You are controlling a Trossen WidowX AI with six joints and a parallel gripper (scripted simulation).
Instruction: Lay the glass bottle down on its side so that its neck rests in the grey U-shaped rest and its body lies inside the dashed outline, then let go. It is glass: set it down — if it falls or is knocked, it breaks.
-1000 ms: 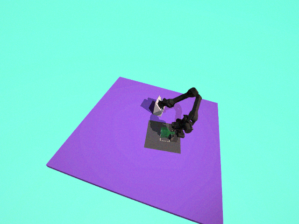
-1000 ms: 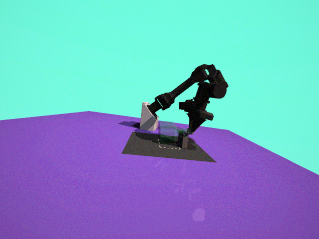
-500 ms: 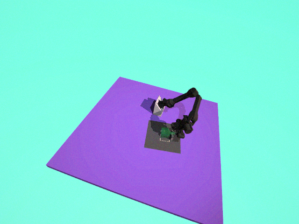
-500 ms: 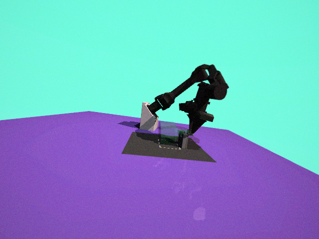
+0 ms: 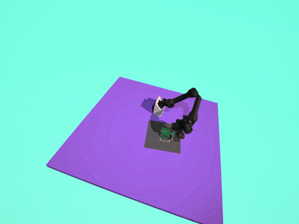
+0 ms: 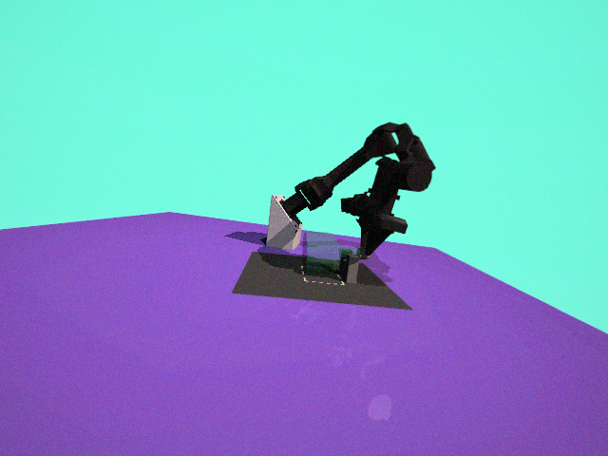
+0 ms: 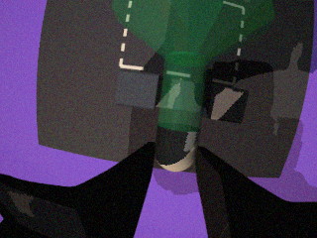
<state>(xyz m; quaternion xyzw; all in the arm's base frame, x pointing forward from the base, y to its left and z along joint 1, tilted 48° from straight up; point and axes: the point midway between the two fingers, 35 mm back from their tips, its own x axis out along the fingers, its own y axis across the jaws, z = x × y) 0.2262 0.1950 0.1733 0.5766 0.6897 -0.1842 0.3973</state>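
The glass bottle is translucent green; the counter purple; the mat dark grey, its outline dashed off-white; the jaws black.

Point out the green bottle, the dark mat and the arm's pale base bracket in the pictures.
green bottle (image 5: 165, 132) (image 7: 185, 35): top and wrist views, on its body
dark mat (image 5: 154, 143) (image 6: 255, 280): top and exterior views, bare surface
pale base bracket (image 6: 279, 233): exterior view, side face

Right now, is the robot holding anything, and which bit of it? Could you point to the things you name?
Yes, the green bottle (image 5: 165, 132) (image 6: 322, 255) (image 7: 184, 89). The pincer (image 6: 364, 256) (image 7: 174, 150) has it by the neck, near the mouth end.
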